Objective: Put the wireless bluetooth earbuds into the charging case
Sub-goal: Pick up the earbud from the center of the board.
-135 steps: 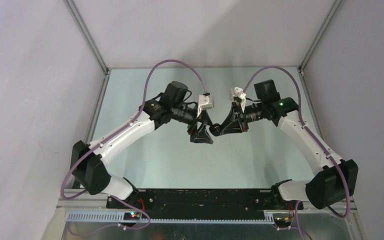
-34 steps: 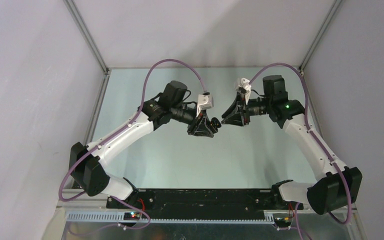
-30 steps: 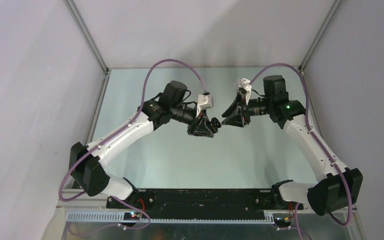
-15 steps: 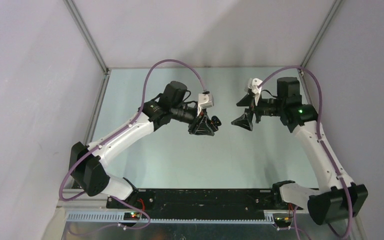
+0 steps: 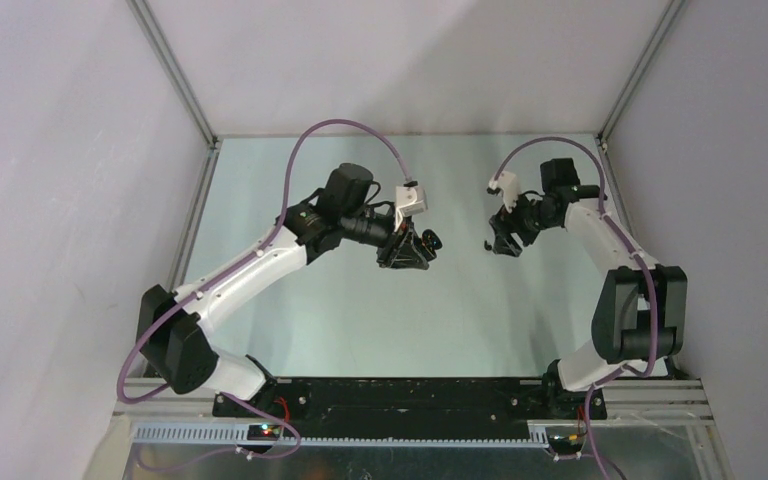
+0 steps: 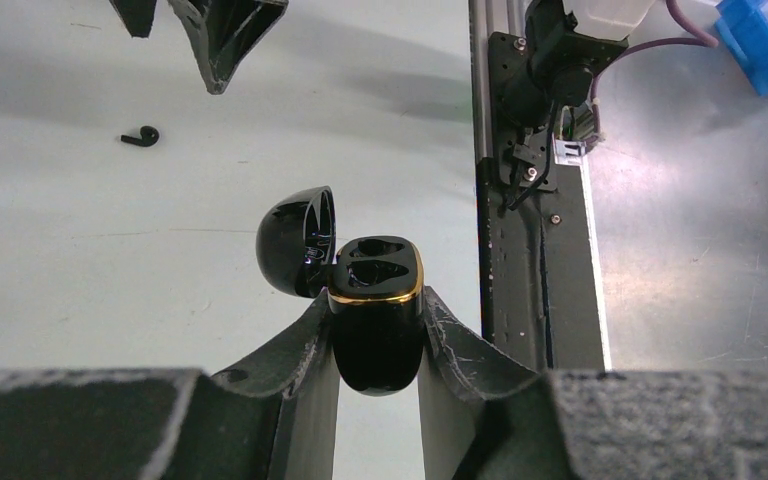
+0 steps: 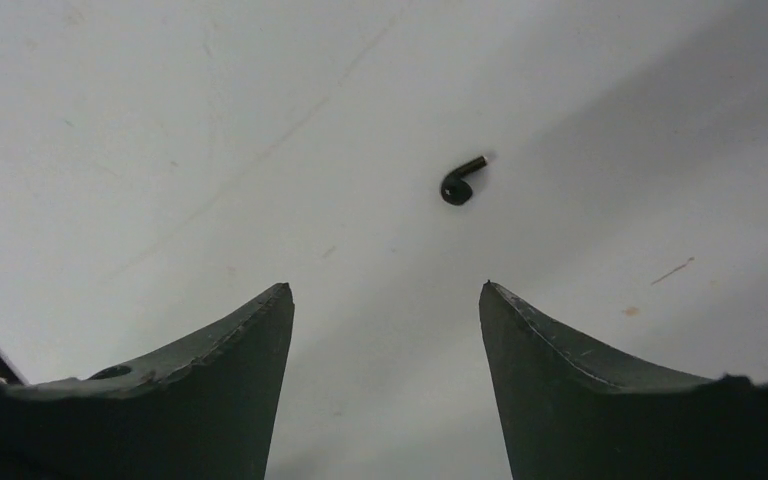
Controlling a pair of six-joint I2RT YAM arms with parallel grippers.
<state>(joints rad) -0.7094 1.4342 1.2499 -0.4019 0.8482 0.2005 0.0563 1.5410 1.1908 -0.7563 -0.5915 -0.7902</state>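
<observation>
L hand (image 5: 415,247) holds the black case (image 6: 374,330) tight, lid open. R hand (image 7: 385,286) is open, right above 1 black bud (image 7: 459,184) lying on the desk (image 7: 160,120). That bud's not in yet. Can't tell if the case slots are full.

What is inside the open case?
Two dark wells show in the case, rimmed in gold; black on black, whether either is filled cannot be told. The left gripper covers its sides.

Open table (image 7: 210,120) around black earbud (image 7: 459,185)
</observation>
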